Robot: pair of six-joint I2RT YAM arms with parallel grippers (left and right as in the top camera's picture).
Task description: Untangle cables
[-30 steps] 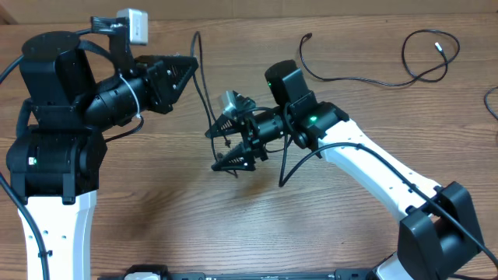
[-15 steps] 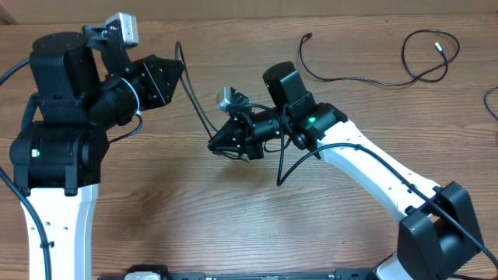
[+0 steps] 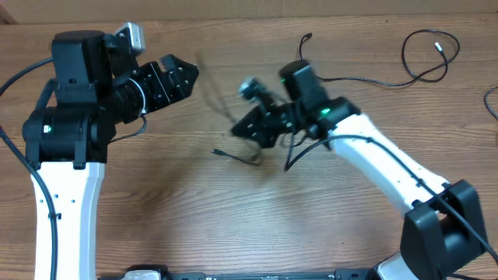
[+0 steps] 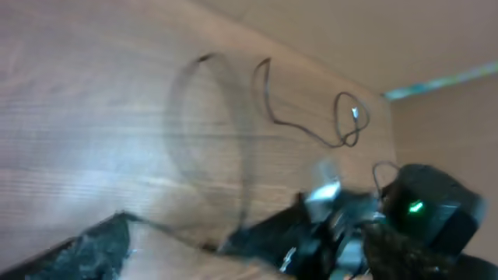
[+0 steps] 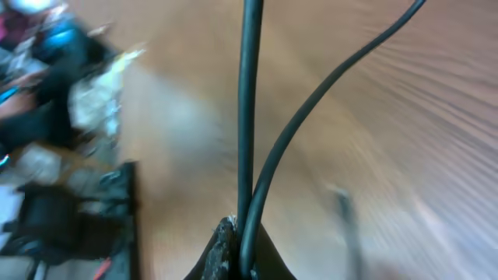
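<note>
My right gripper (image 3: 236, 130) is shut on a thin black cable; in the right wrist view two strands (image 5: 249, 117) run out from between the closed fingers (image 5: 227, 247). From it, a blurred stretch of the cable (image 3: 214, 89) runs toward my left gripper (image 3: 187, 68), which is open and holds nothing. One plug end (image 3: 219, 152) lies on the table below the right gripper. In the left wrist view the blurred cable (image 4: 237, 148) hangs free ahead of the open gripper (image 4: 249, 260). Another cable (image 3: 342, 78) lies behind the right arm. Its looped, silver-tipped end (image 3: 430, 58) lies far right.
The wooden table (image 3: 171, 210) carries both arm bases, the left one (image 3: 62, 202) and the right one (image 3: 440, 233). The right arm's own thicker cable (image 3: 299, 152) loops beside its white link. A dark object (image 3: 492, 101) sits at the right edge.
The left gripper opened and let the cable go, drawing back. The right gripper, shut on the cable, moved right and toward the far side; the cable swings, blurred.
</note>
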